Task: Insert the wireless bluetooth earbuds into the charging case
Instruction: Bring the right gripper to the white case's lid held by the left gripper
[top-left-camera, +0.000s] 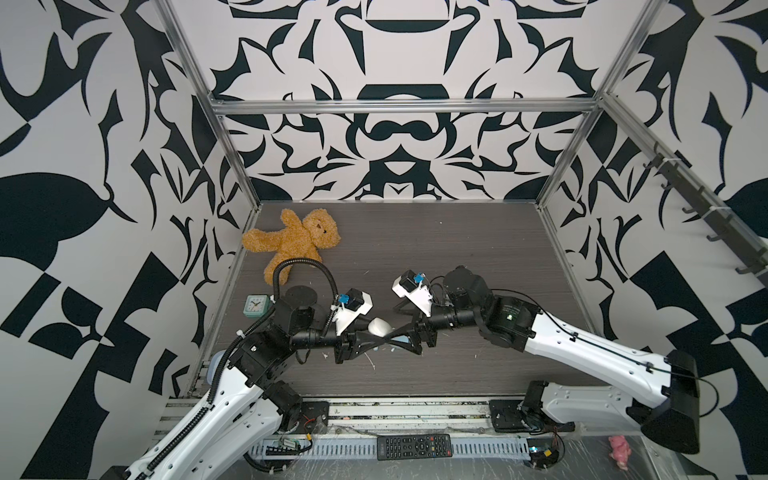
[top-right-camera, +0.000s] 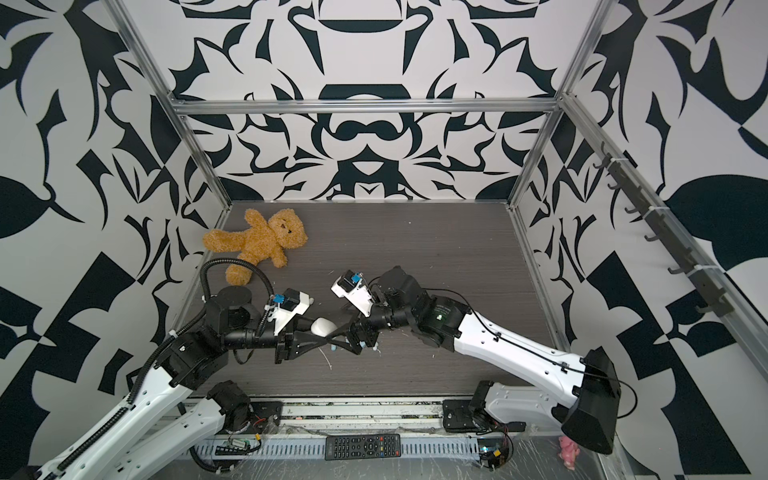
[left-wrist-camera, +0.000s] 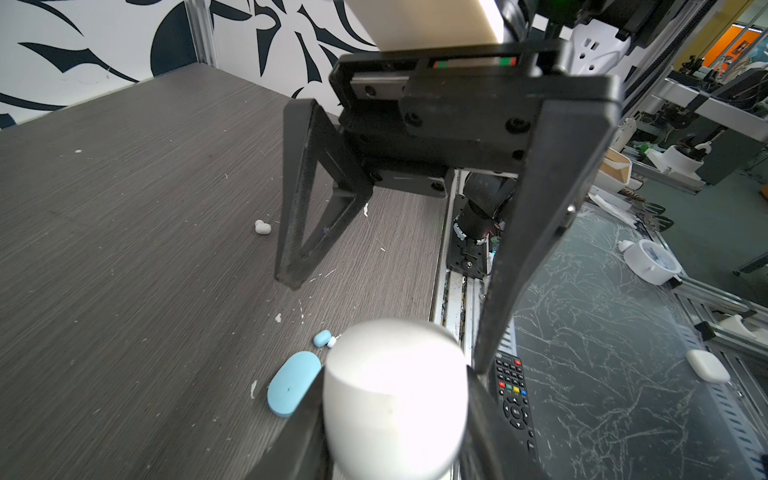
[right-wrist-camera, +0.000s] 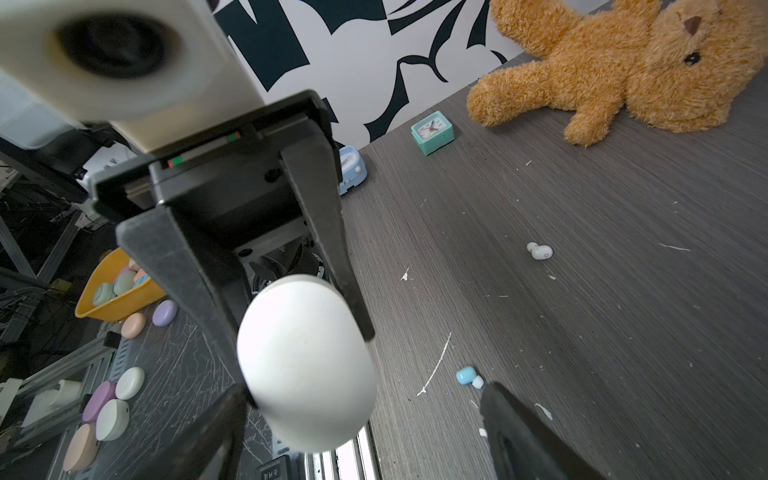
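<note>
Table (top-left-camera: 457, 257) of scuffed woodgrain, patterned walls (top-left-camera: 395, 158); left jaws clamp white case (top-left-camera: 378, 325), right jaws wide.

teddy bear (top-left-camera: 295, 243), teal clock (top-left-camera: 257, 306), remote (top-left-camera: 413, 446) lie apart.

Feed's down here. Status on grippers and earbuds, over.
Left gripper shut on white case. Right gripper open, facing it. White earbud, blue earbud loose on table. Blue case beside blue earbud; nothing blocks.
</note>
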